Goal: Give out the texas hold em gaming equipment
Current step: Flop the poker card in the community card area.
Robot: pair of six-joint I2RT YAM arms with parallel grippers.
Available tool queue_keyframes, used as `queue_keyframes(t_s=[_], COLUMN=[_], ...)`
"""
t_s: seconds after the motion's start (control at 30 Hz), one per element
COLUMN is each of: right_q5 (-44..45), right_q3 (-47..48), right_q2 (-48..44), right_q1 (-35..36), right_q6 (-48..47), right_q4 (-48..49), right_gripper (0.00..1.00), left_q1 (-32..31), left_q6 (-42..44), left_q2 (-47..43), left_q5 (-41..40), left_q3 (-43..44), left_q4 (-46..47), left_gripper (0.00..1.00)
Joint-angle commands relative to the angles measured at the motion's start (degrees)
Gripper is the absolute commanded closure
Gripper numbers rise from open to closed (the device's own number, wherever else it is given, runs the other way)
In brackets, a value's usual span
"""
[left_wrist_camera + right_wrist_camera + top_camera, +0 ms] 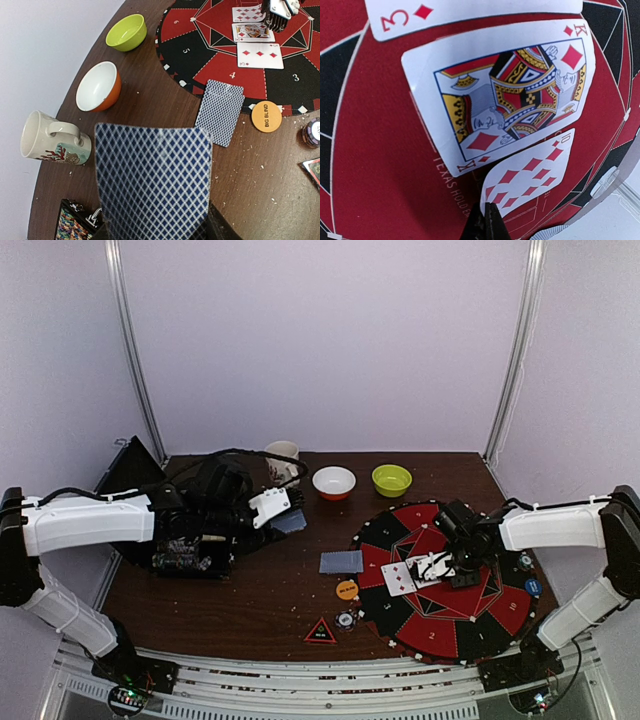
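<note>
Blue-backed card (152, 180), lower centre of the left wrist view, sat pinched in the part-closed left tool (280, 510); best lowered flat, clear of the face-down card (220, 112). Right tool (487, 222), fully closed, touched a diamonds card (527, 175) at its corner.

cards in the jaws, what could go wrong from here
The right gripper has its jaws shut on just a corner of the diamond card, close against the king of diamonds; moving it could drag the king askew. The left gripper's blue-backed card, gripped only by its long sides, might slip.
</note>
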Motion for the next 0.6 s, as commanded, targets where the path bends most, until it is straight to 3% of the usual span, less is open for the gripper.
queue_keyframes(t_s=[0.0,0.57], right_q5=[0.51,1.98], right_q3=[0.42,0.59], right_q2=[0.65,2.12], right_q1=[0.05,0.12], right_q6=[-0.83,-3.00], right_q4=[-1.90,0.35], right_gripper=[1.00,1.00], left_q1=[-0.18,-0.18], left_q6=[-0.01,-0.01], left_q2=[-0.09,0.02], left_q5=[0.36,0.25], left_q3=[0.52,0.53], left_q4=[1.84,1.84], left_gripper=[0.56,0.56])
